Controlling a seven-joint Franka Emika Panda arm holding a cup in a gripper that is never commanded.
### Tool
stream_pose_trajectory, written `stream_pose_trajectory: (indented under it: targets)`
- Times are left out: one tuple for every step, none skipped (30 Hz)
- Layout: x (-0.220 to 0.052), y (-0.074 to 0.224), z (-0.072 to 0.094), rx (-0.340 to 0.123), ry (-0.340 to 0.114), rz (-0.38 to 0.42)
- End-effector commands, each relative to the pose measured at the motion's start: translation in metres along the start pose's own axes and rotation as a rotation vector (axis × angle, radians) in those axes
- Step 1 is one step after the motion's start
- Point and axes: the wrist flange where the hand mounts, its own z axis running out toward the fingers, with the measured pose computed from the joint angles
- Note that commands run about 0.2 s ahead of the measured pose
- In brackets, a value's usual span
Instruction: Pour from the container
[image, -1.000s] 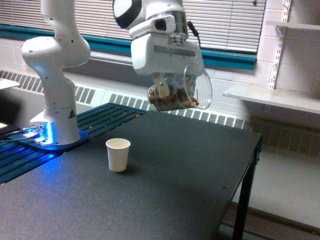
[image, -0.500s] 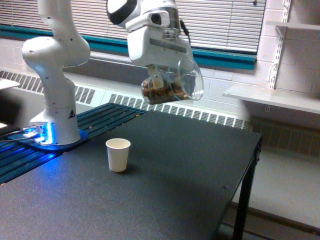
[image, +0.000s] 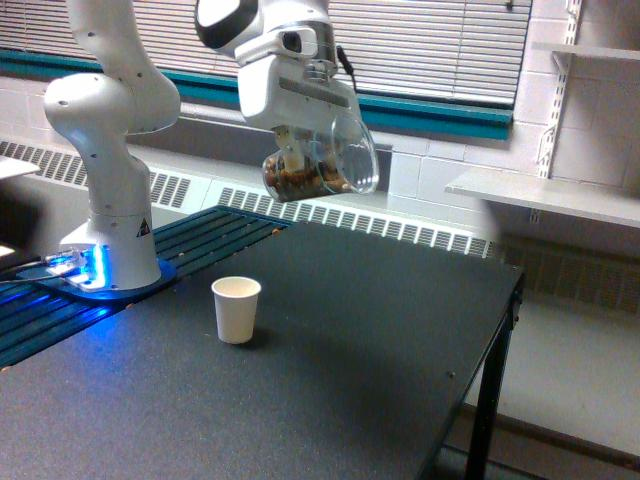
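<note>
So the gripper (image: 305, 152) is clamped around the container (image: 322, 162), a clear cup with brown lumpy bits sitting in its bottom end. It's held up in the air, well above the dark table (image: 330, 360), tipped on its side with the wide mouth facing the exterior view's right. The white paper cup (image: 236, 309) stands upright on the table, lower and a bit to the left of it, well apart
</note>
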Motion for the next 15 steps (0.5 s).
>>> stream_pose_trajectory:
  targets:
    - [-0.032,-0.009,-0.009,0.025,-0.003,0.031]
    - [-0.037,-0.009,-0.010,0.024,-0.007,0.028]
    - [-0.042,-0.009,-0.010,0.021,-0.010,0.026]
    - [-0.048,-0.009,-0.011,0.020,-0.013,0.024]
    - [-0.052,-0.009,-0.011,0.018,-0.017,0.019]
    - [-0.058,-0.009,-0.011,0.013,-0.022,0.012]
    - [-0.064,-0.008,-0.011,0.009,-0.030,0.002]
    - [-0.068,-0.008,-0.012,0.006,-0.034,-0.004]
    - [-0.073,-0.007,-0.013,0.002,-0.037,-0.009]
    - [-0.077,-0.007,-0.014,0.001,-0.040,-0.015]
    - [-0.080,-0.006,-0.015,0.000,-0.045,-0.021]
    - [-0.083,-0.006,-0.016,-0.002,-0.048,-0.027]
    - [-0.086,-0.006,-0.017,-0.006,-0.050,-0.032]
    - [-0.089,-0.005,-0.018,-0.011,-0.053,-0.040]
    - [-0.093,-0.005,-0.019,-0.020,-0.059,-0.054]
